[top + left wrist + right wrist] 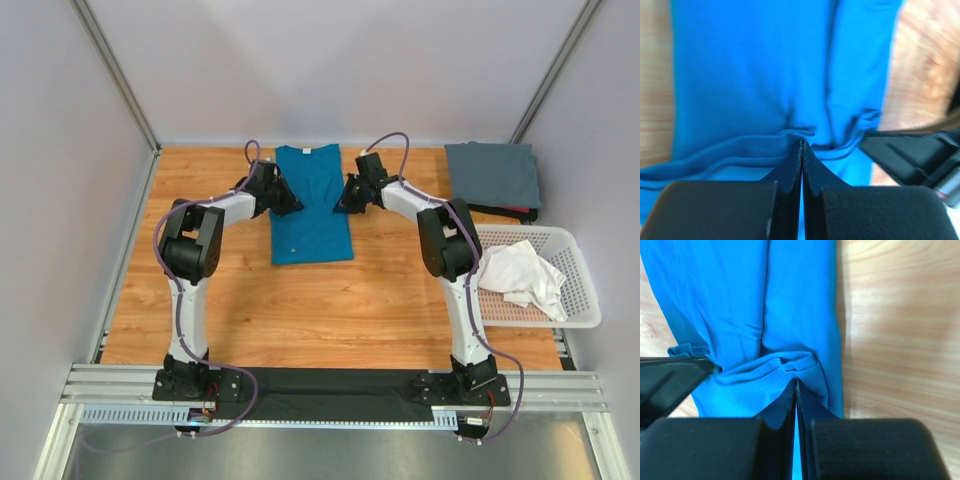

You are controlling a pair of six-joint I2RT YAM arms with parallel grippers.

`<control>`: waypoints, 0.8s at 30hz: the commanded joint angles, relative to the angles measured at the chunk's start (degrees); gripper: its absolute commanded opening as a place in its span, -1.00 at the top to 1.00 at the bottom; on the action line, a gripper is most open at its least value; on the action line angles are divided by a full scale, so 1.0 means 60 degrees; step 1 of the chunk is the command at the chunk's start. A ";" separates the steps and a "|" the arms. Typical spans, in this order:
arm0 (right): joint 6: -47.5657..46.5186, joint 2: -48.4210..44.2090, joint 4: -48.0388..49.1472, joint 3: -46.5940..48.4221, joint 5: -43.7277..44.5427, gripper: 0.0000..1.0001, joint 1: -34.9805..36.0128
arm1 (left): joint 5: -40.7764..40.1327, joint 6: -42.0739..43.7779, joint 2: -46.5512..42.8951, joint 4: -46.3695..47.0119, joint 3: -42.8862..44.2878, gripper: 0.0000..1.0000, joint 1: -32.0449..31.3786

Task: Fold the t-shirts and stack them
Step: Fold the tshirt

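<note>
The teal-blue t-shirt point(311, 205) lies at the back middle of the table, its sides folded in to a narrow strip. My left gripper point(293, 203) is shut on the shirt, well in from its left edge; bunched cloth point(790, 137) puckers at its tips point(802, 145). My right gripper point(345, 200) is shut on the right edge, with a ridge of cloth point(785, 365) gathered at its tips point(795, 382). The slate grey t-shirt point(492, 175) lies folded at the back right. The white t-shirt point(520, 275) is crumpled in the basket.
A white lattice basket point(585, 290) stands at the right edge of the wooden table point(300, 310). A dark and red item point(515, 212) shows under the grey shirt. Grey walls close in the left, back and right.
</note>
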 commanded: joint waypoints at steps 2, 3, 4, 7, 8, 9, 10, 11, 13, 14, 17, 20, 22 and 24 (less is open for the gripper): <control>0.0028 0.0270 0.0292 0.0084 0.0582 0.95 -0.0212 | -0.0756 -0.0319 0.0436 -0.0313 0.0229 1.00 -0.0013; 0.0000 0.0255 0.0292 0.0041 0.0567 0.95 -0.0227 | -0.0800 -0.0305 0.0567 -0.0343 0.0229 1.00 -0.0013; -0.0001 0.0313 0.0292 0.0055 0.0552 0.95 -0.0213 | -0.0945 -0.0290 0.0626 -0.0459 0.0258 1.00 -0.0013; -0.0001 0.0358 0.0249 0.0040 0.0465 0.96 -0.0213 | -0.1122 -0.0158 0.0802 -0.0678 0.0331 1.00 -0.0013; -0.0001 0.0358 0.0191 0.0040 0.0450 0.96 -0.0213 | -0.1094 -0.0100 0.0788 -0.0666 0.0302 1.00 -0.0013; 0.0014 0.0329 0.0161 0.0040 0.0464 0.96 -0.0213 | -0.1180 -0.0027 0.0759 -0.0680 0.0302 1.00 -0.0027; -0.0015 0.0314 0.0074 0.0055 0.0450 0.96 -0.0213 | -0.1225 0.0061 0.0715 -0.0753 0.0287 1.00 -0.0028; -0.0059 0.0285 -0.0058 0.0113 0.0435 0.96 -0.0227 | -0.1211 0.0134 0.0613 -0.0768 0.0302 1.00 -0.0028; -0.0220 0.0051 -0.0176 0.0186 0.0406 0.96 -0.0227 | -0.1065 0.0398 0.0452 -0.0739 0.0287 1.00 -0.0028; -0.0264 -0.0066 -0.0249 0.0274 0.0377 0.95 -0.0227 | -0.0962 0.0486 0.0335 -0.0681 0.0302 1.00 -0.0028; -0.0483 -0.0578 -0.0308 0.0508 0.0070 0.89 -0.0242 | -0.0582 0.0867 -0.0279 -0.0578 0.0404 1.00 -0.0028; -0.0586 -0.1047 -0.0323 0.0860 -0.0384 0.87 -0.0184 | -0.0346 0.1247 -0.1346 -0.0621 0.0507 1.00 -0.0028; -0.0601 -0.1341 -0.0206 0.0948 -0.0647 0.86 -0.0140 | -0.0346 0.1423 -0.1817 -0.0680 0.0376 1.00 -0.0028; -0.0587 -0.1487 -0.0075 0.0963 -0.0795 0.86 -0.0023 | -0.0463 0.1497 -0.2445 -0.0666 0.0200 0.99 -0.0028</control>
